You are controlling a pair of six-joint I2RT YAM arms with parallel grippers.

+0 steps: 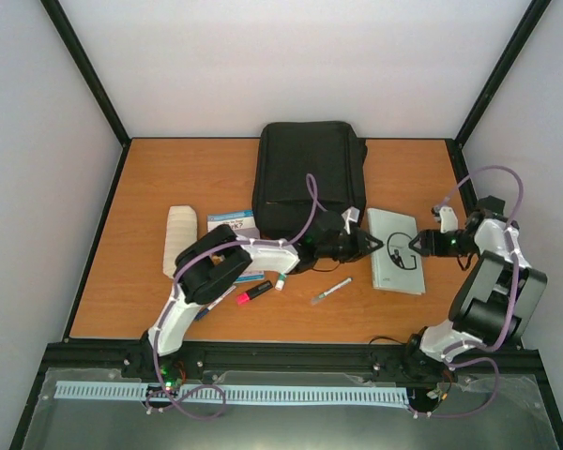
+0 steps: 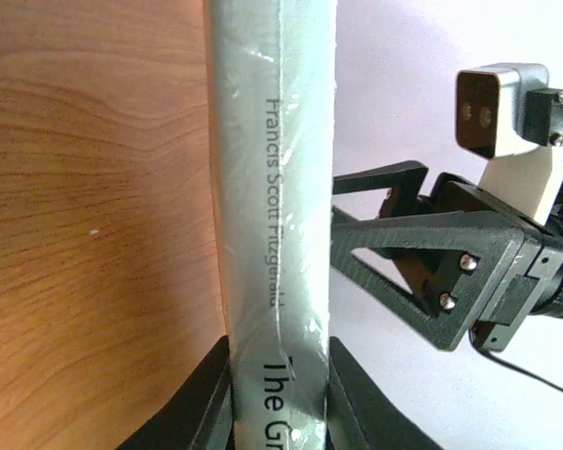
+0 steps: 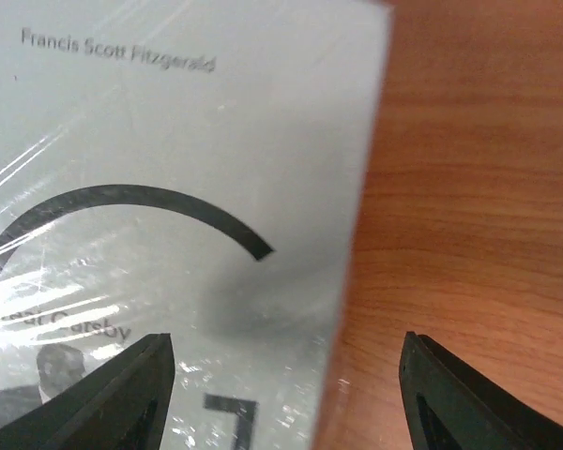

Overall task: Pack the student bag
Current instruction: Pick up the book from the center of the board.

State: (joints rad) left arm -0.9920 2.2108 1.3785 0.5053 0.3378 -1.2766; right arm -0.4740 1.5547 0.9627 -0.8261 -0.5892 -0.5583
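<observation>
Closest in, the left gripper [image 2: 280, 408] is seen clamped on the spine of a pale grey book [image 2: 277, 169], one black finger pressed against each side. "Francis Scott Fitzgerald" can be read along that spine. The wooden tabletop [image 2: 94, 234] is shown on one side of the book. Just across it, the right gripper [image 1: 415, 246] is held with its fingers spread wide: one is placed over the cover, the other over bare wood past the book's edge, and nothing is gripped between them. From above, the book is found right of centre, between the two grippers. The student bag [image 1: 305, 173] is laid flat at the far middle of the tabletop, just beyond the left gripper. A red marker [image 1: 253, 292] and a pen [image 1: 330, 292] are seen lying nearer the arms, apart from the bag.
</observation>
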